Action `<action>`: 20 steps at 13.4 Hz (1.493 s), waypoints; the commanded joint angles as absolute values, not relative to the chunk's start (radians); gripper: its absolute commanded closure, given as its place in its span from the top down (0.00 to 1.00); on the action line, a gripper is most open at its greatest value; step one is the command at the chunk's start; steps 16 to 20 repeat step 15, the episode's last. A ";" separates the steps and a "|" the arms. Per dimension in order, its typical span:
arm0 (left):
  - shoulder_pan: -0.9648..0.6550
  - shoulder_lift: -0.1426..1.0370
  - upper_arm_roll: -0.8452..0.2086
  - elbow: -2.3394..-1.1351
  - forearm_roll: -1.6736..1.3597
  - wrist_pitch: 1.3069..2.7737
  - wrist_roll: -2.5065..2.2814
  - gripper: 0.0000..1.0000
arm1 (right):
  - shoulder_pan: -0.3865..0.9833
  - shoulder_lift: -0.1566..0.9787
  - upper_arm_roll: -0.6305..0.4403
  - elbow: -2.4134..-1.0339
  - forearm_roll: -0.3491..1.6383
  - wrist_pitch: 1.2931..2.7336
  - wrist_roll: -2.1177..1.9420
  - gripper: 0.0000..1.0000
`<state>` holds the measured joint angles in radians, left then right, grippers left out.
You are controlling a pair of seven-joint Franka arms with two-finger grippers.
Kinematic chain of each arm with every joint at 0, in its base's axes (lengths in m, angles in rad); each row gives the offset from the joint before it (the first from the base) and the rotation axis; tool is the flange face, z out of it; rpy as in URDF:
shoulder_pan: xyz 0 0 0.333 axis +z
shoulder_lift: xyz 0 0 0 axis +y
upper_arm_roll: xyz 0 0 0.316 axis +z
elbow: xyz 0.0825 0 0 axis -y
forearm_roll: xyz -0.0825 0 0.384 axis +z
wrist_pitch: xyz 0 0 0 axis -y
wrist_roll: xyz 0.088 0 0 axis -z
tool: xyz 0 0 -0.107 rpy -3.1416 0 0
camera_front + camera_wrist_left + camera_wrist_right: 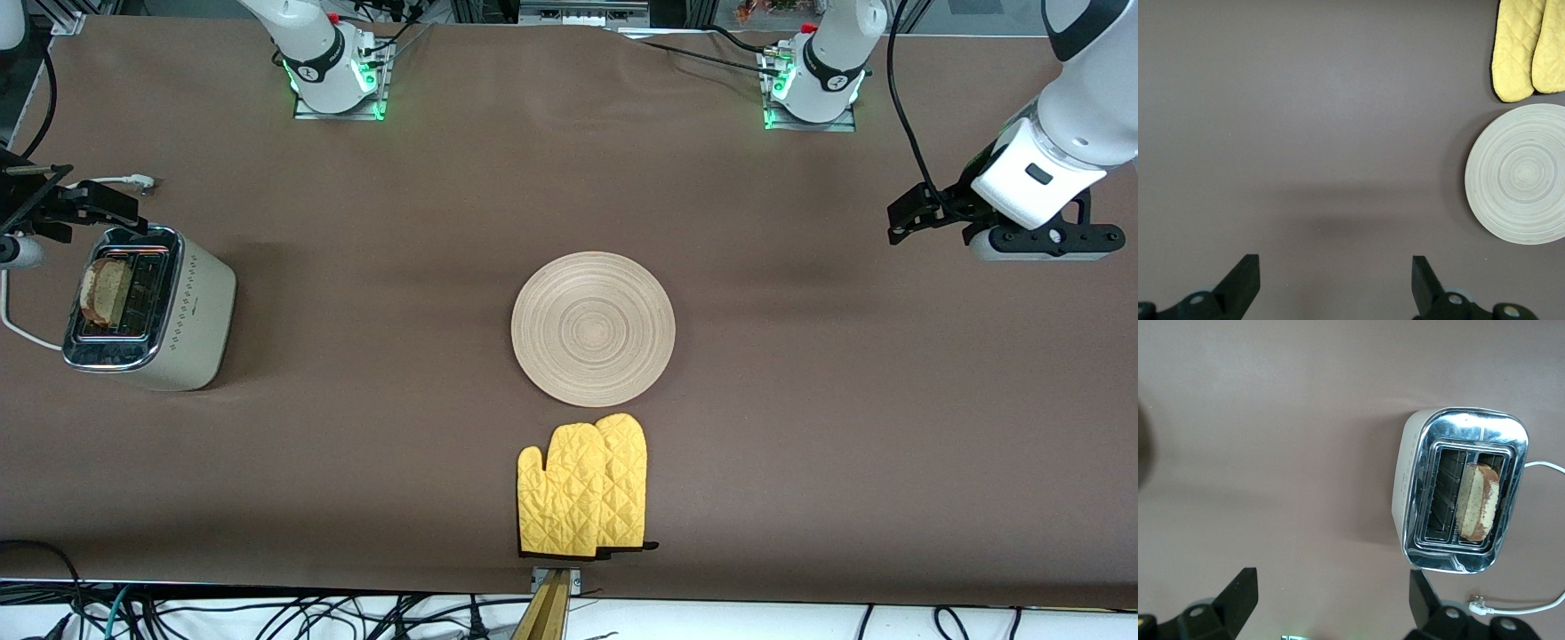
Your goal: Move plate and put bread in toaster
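**Bread sits in the toaster, both grippers are empty**

Bread (105,289) stands in one slot of the toaster (169,329). Its top sticks up a little above the shiny rim. The other slot is empty. The toaster is at the right arm's end of the table, and its white cord (1531,607) lies on the table next to it, not plugged in.

The plate (593,328) lies flat in the middle of the table with nothing on it. Two yellow oven mitts (582,489) lie just beside it, nearer to the front camera. They do not touch the plate.

The right gripper (53,209) hangs up in the air over the table, close to the toaster. Its fingers (1238,597) are spread wide and hold nothing. The left gripper (929,213) hangs over the bare table at the left arm's end, well apart from the plate. Its fingers (1241,280) are spread wide too, and it holds nothing.

So the bread part looks done. The plate part looks done as well, since the plate is empty and no gripper is near it, but I cannot tell where it was meant to go. Maybe the bread could sink a bit lower in the slot. Nothing else looks left to do.
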<state>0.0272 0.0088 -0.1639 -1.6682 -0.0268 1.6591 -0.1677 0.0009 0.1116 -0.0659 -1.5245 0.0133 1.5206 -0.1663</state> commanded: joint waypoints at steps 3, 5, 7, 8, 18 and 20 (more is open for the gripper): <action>0.025 0.020 -0.164 -1.632 -0.037 1.629 -0.118 1.00 | -0.015 0.121 -0.049 -1.500 -0.002 1.511 -0.156 1.00; 0.023 0.023 -0.172 -1.631 -0.034 1.629 -0.100 1.00 | -0.017 0.123 -0.051 -1.500 -0.002 1.511 -0.155 1.00; 0.032 0.023 -0.170 -1.634 -0.040 1.626 -0.057 1.00 | -0.015 0.123 -0.052 -1.500 -0.002 1.511 -0.152 1.00; 0.035 0.023 -0.170 -1.632 -0.040 1.626 -0.031 1.00 | -0.015 0.123 -0.051 -1.500 -0.002 1.511 -0.146 1.00; 0.028 0.023 -0.172 -1.629 -0.044 1.626 -0.023 1.00 | -0.014 0.124 -0.051 -1.500 0.000 1.511 -0.078 1.00; 0.028 0.023 -0.172 -1.629 -0.044 1.626 -0.023 1.00 | -0.014 0.124 -0.051 -1.500 0.000 1.511 -0.078 1.00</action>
